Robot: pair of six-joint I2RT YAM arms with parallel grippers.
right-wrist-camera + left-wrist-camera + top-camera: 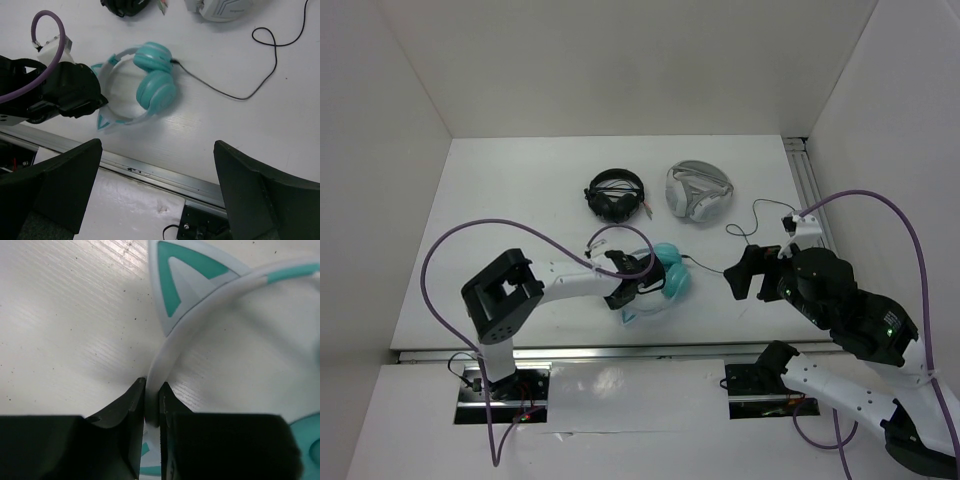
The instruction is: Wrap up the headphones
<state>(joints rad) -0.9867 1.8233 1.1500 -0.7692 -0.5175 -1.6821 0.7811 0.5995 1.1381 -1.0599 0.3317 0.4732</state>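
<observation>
The teal headphones (670, 278) lie on the white table near its front edge, earcups folded together, with a pale headband and cat ears. My left gripper (642, 285) is shut on the headband (200, 310), with one cat ear (182, 280) just beyond the fingertips. The headphones also show in the right wrist view (155, 85). Their thin black cable (225, 92) runs right from the earcups and loops toward the far right (755, 215). My right gripper (740, 278) is open and empty, hovering right of the headphones, its wide-apart fingers over the table's front edge in its own view (157, 145).
Black headphones (616, 194) and white-grey headphones (699, 190) lie further back on the table. A metal rail (810, 190) runs along the right side. Another metal rail (150, 170) edges the table's front. White walls enclose the table.
</observation>
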